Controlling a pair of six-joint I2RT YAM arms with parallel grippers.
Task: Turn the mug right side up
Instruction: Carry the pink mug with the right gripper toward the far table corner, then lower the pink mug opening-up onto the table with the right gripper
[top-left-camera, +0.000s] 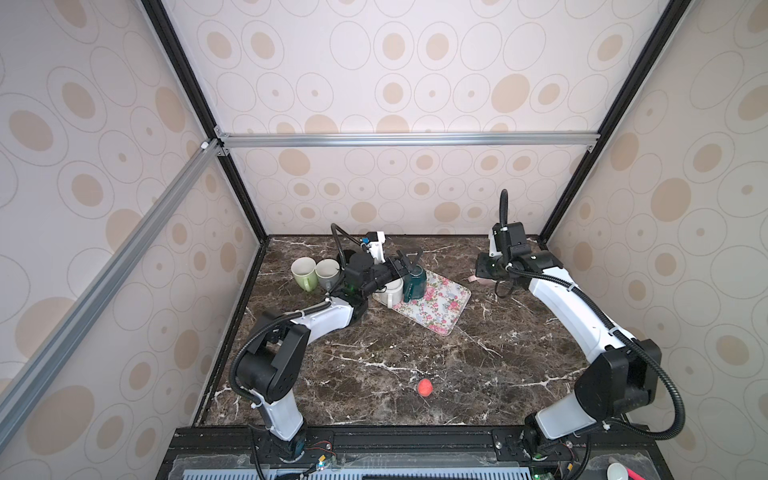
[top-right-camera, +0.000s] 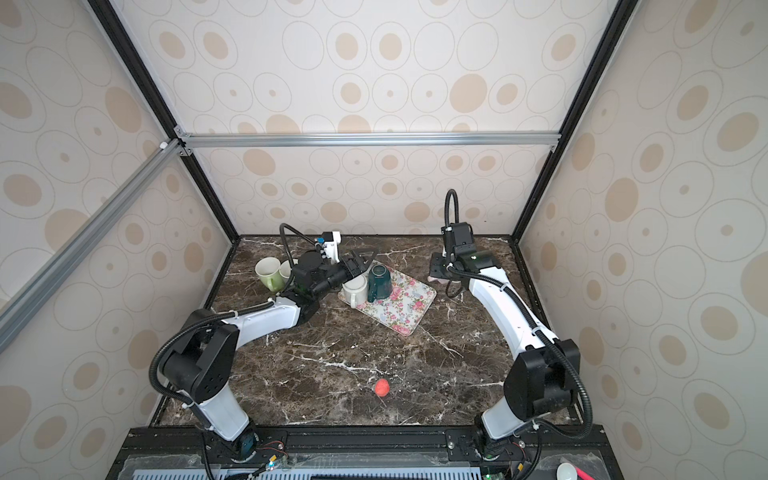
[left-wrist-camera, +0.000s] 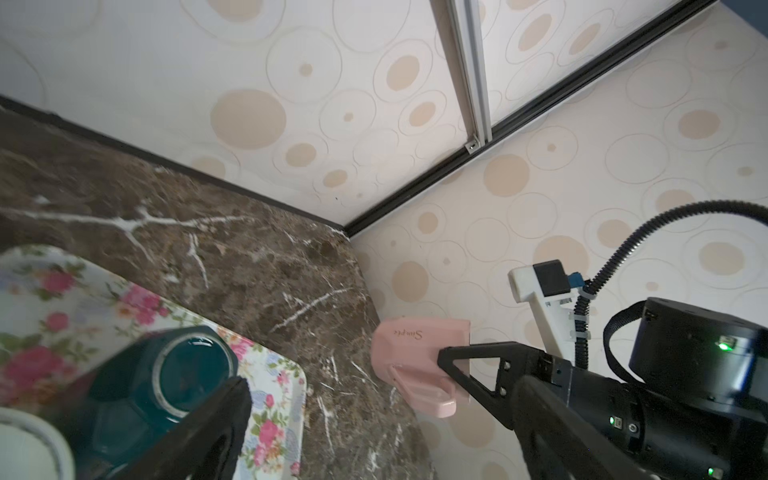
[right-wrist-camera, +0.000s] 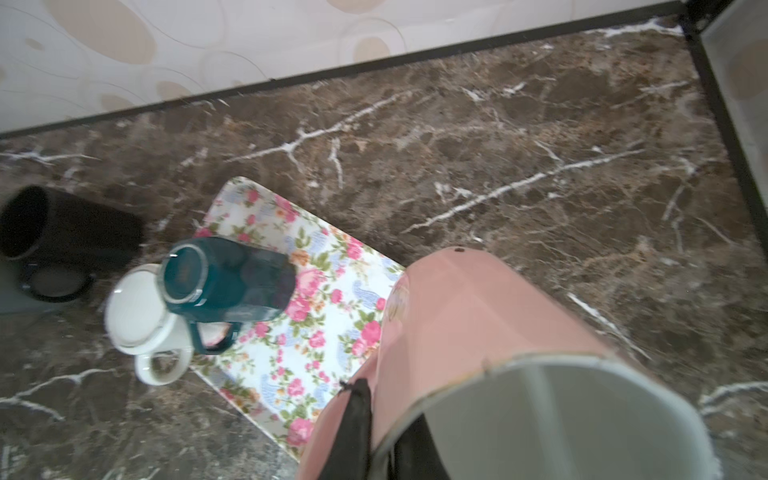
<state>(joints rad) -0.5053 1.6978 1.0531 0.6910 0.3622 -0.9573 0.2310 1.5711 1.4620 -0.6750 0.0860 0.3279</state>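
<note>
Standing at the robot's base, 12 o'clock is the back wall. The dark teal mug sits mouth down on the floral tray, at about 12 o'clock on the marble surface, its ringed base facing up. A white mug stands upside down just beside it, toward 9 o'clock. The left gripper hovers at the teal mug's 11 o'clock side with its jaws spread wide and nothing between them.

At about 1 o'clock the right gripper is clamped on the rim wall of a pink mug, one finger outside and apparently one inside. That mug is tipped over, its mouth toward the wrist camera. It hangs clear of the surface.

Toward 10 o'clock a pale green mug and a grey mug stand mouth up, a black mug stands mouth up too, and a red ball rests near 6 o'clock.

I judge the pink mug to be partway through its turn, and the teal one not lined up for a grasp. Next, the right wrist would need to roll until the pink mug's mouth faces up, then set it down. The left gripper would need to stay clear of the teal and white mugs.
</note>
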